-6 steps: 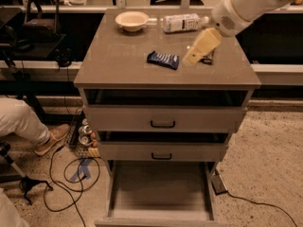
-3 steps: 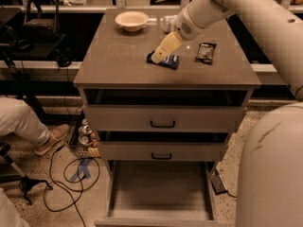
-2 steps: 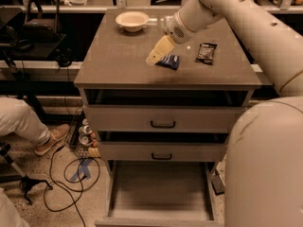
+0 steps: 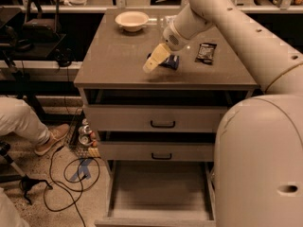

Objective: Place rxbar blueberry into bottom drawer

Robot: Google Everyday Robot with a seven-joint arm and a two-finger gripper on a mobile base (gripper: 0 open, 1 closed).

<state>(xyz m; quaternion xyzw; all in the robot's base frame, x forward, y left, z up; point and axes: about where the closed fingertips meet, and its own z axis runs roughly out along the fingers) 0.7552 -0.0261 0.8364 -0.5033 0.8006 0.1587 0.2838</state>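
The rxbar blueberry (image 4: 169,62), a dark blue flat bar, lies on the cabinet top (image 4: 113,65) near its middle. My gripper (image 4: 154,61) hangs low over the top at the bar's left end, its pale fingers (image 4: 158,56) covering part of the bar. The arm reaches in from the upper right. The bottom drawer (image 4: 158,189) is pulled out below, and its flat floor is bare.
A black-brown snack packet (image 4: 205,52) lies right of the bar. A white bowl (image 4: 131,20) stands at the back left of the top. The two upper drawers (image 4: 162,123) with black handles are closed. A person's leg (image 4: 23,124) and cables (image 4: 71,174) are on the floor at left.
My gripper has moved left across the cabinet top, from the packet's side to the left end of the blue bar. The bar and the packet have stayed in place.
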